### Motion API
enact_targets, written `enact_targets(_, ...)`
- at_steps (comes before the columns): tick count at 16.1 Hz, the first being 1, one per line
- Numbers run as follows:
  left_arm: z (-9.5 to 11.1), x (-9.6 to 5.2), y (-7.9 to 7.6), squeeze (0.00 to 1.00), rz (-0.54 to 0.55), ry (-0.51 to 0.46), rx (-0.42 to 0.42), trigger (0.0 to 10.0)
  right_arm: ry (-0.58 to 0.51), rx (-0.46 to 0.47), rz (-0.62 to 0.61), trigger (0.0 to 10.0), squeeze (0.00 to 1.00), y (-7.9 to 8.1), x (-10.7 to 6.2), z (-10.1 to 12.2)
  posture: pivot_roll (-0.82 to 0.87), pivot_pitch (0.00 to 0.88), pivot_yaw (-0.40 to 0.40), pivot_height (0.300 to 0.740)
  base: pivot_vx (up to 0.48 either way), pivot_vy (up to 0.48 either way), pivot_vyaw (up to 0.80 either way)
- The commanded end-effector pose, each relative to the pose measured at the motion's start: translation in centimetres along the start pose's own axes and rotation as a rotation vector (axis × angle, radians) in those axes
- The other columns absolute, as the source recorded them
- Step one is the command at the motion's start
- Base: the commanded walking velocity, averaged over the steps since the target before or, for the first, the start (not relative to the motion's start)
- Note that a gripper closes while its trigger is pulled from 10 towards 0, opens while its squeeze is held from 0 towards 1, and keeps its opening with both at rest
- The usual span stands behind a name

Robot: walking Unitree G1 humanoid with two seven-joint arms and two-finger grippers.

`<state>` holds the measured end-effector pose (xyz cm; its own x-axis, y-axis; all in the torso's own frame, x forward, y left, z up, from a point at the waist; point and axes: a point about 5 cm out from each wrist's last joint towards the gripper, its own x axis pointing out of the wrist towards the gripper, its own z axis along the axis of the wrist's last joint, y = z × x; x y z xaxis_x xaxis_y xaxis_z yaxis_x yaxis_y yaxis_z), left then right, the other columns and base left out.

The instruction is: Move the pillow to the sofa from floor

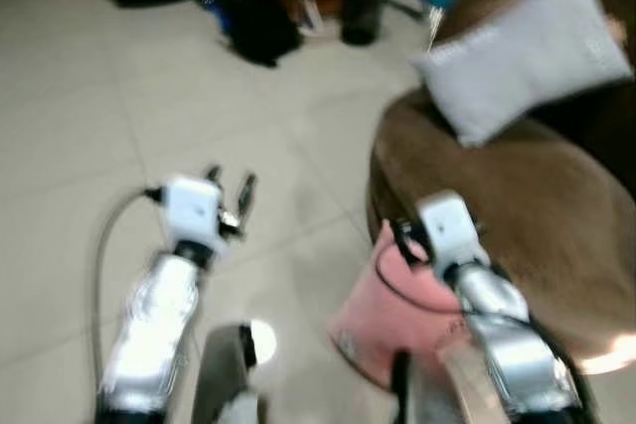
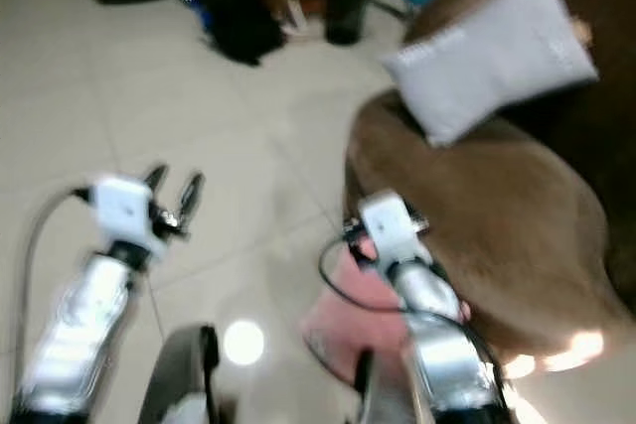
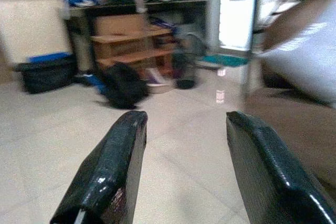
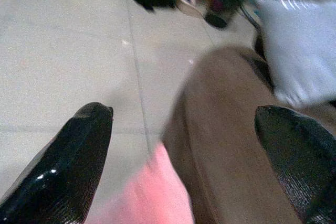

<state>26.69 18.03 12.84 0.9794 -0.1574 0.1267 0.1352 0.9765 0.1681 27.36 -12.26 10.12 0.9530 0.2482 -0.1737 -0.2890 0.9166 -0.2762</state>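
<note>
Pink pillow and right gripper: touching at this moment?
Cannot tell. In the right wrist view the pink pillow lies between the open fingers of the right gripper, but blur hides any contact.

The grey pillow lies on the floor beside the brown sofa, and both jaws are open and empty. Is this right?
Not quite. The grey pillow lies on the brown sofa, not on the floor, as the left eye view shows. The rest holds: left gripper and right gripper have open, empty jaws.

Soft pink cloth pillow (image 1: 390, 317) beside a brown sofa (image 1: 517, 206) of matt, suede-like fabric; a grey cloth cushion (image 1: 522, 52) looks smooth. Pale floor tiles (image 1: 119, 116) are slightly glossy. The fingers (image 3: 107, 174) are shiny black plastic.
</note>
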Motion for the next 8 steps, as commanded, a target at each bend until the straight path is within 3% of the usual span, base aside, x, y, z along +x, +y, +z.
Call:
enact_targets(1,-0.01,0.31,-1.01,0.00,-0.034,0.000,-0.009,10.0,0.023,-0.013,-0.047,10.0,0.00,-1.22,-0.56,-0.75,-0.04,0.027,-0.039,0.530,0.307,0.000,0.00)
enact_targets(5,-0.19,0.36,-1.23,0.00,-0.047,0.012,-0.018,10.0,0.047,0.016,-0.074,10.0,0.00,-1.56,-0.71,-1.06,-0.04,0.031,-0.036,0.530,0.280,0.000,0.00)
enact_targets(8,-0.53,0.33,-1.23,0.00,-0.040,0.045,-0.041,10.0,0.055,0.024,-0.081,10.0,0.00,-1.60,-0.77,-1.22,-0.04,0.033,-0.035,0.530,0.000,0.000,-0.77)
